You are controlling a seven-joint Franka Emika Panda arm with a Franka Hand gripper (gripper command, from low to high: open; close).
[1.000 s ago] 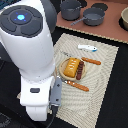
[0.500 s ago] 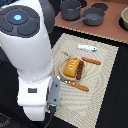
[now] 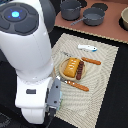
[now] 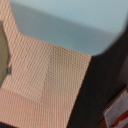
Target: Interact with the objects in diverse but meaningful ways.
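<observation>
In the exterior view a ridged orange-yellow block lies on a round plate on a woven placemat. A thin brown sausage-like stick lies on the plate, toward the exterior view's right. A small white bone-shaped piece lies farther back on the mat. My gripper is low at the mat's near corner, mostly hidden by the white arm. In the wrist view a large light blue shape fills the area close to the camera. No fingers show, so its jaws cannot be judged.
Grey pots stand on the brown surface at the back. An orange-handled piece of cutlery lies on the mat by the plate. The wrist view shows the mat, dark table and a white-red item.
</observation>
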